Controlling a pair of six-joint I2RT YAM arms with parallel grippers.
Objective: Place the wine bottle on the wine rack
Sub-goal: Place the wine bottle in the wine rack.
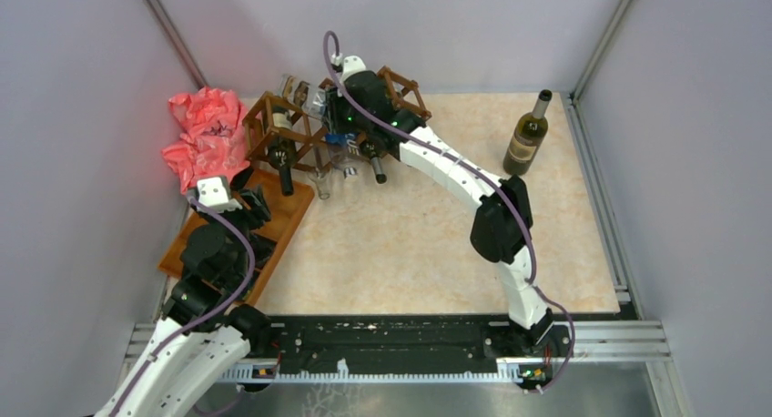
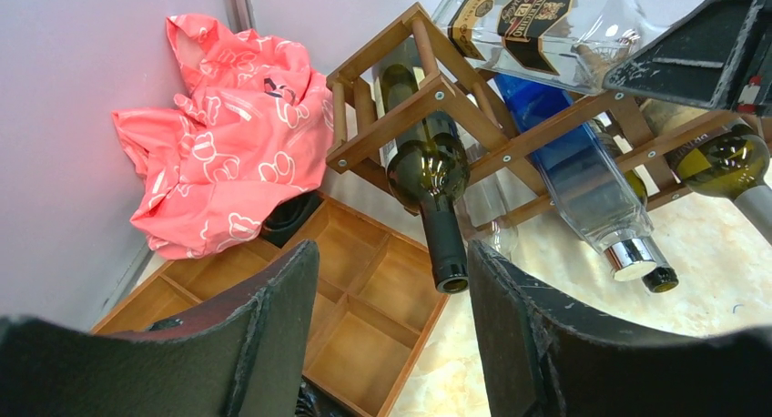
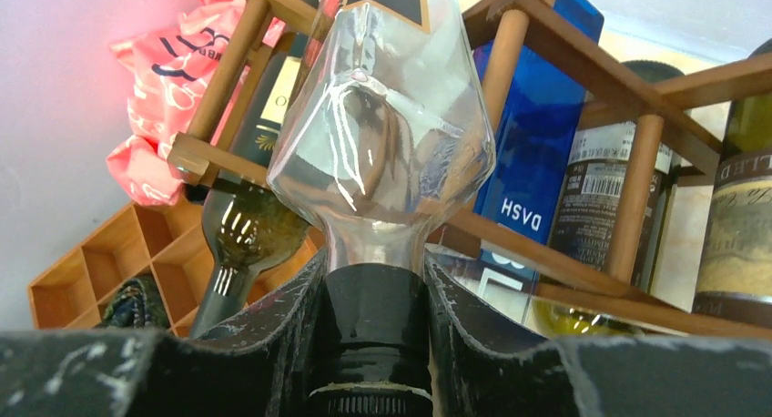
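Note:
The dark brown wooden lattice wine rack (image 1: 273, 130) stands at the back left and holds several bottles lying in its cells. My right gripper (image 1: 323, 98) is shut on the black-capped neck (image 3: 378, 326) of a clear glass bottle (image 3: 391, 135). The bottle lies across the top of the rack (image 3: 583, 62) and also shows in the left wrist view (image 2: 546, 25). A dark green wine bottle (image 1: 528, 135) stands upright on the table at the back right, apart from both arms. My left gripper (image 1: 250, 203) is open and empty above the compartment tray (image 2: 364, 280).
A pink plastic bag (image 1: 205, 135) lies in the back left corner beside the rack. The flat brown compartment tray (image 1: 282, 221) lies along the left wall. In the rack lie a blue bottle (image 2: 573, 171) and a green bottle (image 2: 428, 171), necks pointing forward. Grey walls close three sides.

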